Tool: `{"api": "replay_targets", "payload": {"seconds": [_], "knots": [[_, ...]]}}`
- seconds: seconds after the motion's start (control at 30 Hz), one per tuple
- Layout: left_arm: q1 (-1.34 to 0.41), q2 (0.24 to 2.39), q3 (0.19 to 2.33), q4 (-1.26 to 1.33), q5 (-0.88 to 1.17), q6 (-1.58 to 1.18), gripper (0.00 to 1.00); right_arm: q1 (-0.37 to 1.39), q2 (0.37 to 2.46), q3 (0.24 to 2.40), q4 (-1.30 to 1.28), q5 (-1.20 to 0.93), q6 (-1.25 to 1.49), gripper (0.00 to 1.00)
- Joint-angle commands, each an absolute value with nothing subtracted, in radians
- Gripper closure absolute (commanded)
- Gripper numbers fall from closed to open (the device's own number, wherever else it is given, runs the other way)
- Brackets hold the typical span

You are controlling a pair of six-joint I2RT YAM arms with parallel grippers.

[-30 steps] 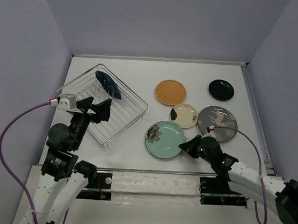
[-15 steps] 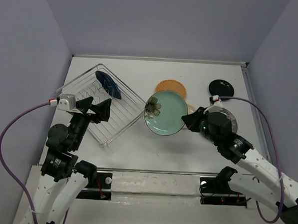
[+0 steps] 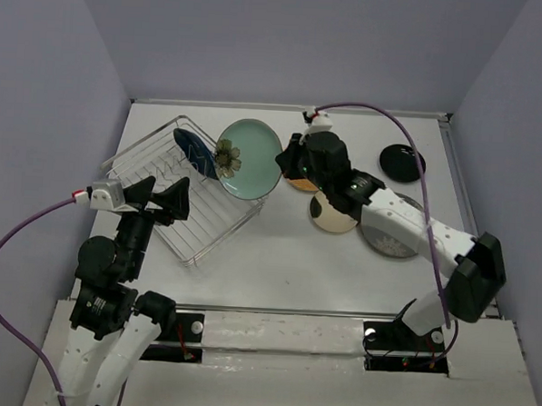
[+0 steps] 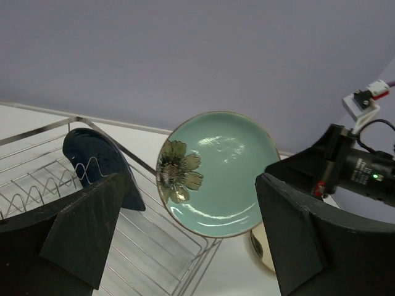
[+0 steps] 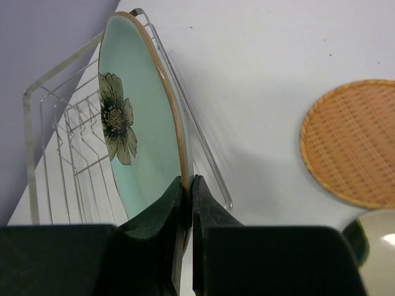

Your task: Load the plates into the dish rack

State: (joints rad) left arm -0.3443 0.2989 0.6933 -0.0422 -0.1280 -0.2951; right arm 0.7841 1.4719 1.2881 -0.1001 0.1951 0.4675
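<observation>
One plate, the teal one [image 3: 251, 146] with the flower, is clamped by its rim between my right fingers [image 5: 170, 209] and held on edge at the far right rim of the wire rack [image 3: 202, 225]. I cannot tell whether it touches the wire. My left fingers [image 4: 86, 222] hang apart over the rack's near side, holding nothing. The blue plate [image 3: 197, 154] leans among the tines at the far end. The rack sits askew on the left of the white surface [image 3: 286, 263]. The orange plate [image 5: 358, 142], cream plate [image 3: 329, 217] and black plate [image 3: 402, 162] lie flat to the right. Plain lavender walls [image 3: 289, 40] close the surface in on three sides.
</observation>
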Motion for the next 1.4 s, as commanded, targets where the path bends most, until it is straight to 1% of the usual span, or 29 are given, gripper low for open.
{"api": "replay_targets", "payload": {"seconds": [0.0,0.1,0.13,0.37,0.63,0.73,0.9,1.1,1.27,1.37], "knots": [[-0.333,0.301,0.710,0.005,-0.167,-0.275,0.01,0.839,1.622,1.555,0.129,0.236,0.391,0.93],[-0.333,0.299,0.712,0.003,-0.181,-0.272,0.01,0.860,1.756,1.751,0.114,0.284,0.358,0.93],[-0.333,0.299,0.712,0.002,-0.183,-0.272,0.01,0.861,1.787,1.752,0.109,0.291,0.353,0.93],[-0.336,0.302,0.713,0.002,-0.184,-0.273,0.01,0.939,2.018,1.992,0.097,0.457,0.207,0.93],[-0.341,0.310,0.713,0.002,-0.178,-0.275,0.01,0.994,2.272,2.363,0.074,0.647,-0.023,0.93],[-0.342,0.311,0.713,0.002,-0.176,-0.275,0.01,1.014,2.348,2.454,0.083,0.712,-0.093,0.93],[-0.345,0.313,0.713,0.002,-0.173,-0.275,0.01,1.023,2.376,2.445,0.159,0.776,-0.158,0.93],[-0.344,0.314,0.710,0.002,-0.170,-0.278,0.01,1.066,2.413,2.396,0.316,0.871,-0.250,0.93],[-0.345,0.316,0.710,0.002,-0.170,-0.278,0.01,1.075,2.445,2.415,0.295,0.871,-0.236,0.93],[-0.344,0.314,0.709,0.002,-0.169,-0.278,0.01,1.075,2.448,2.379,0.293,0.862,-0.210,0.93]]}}
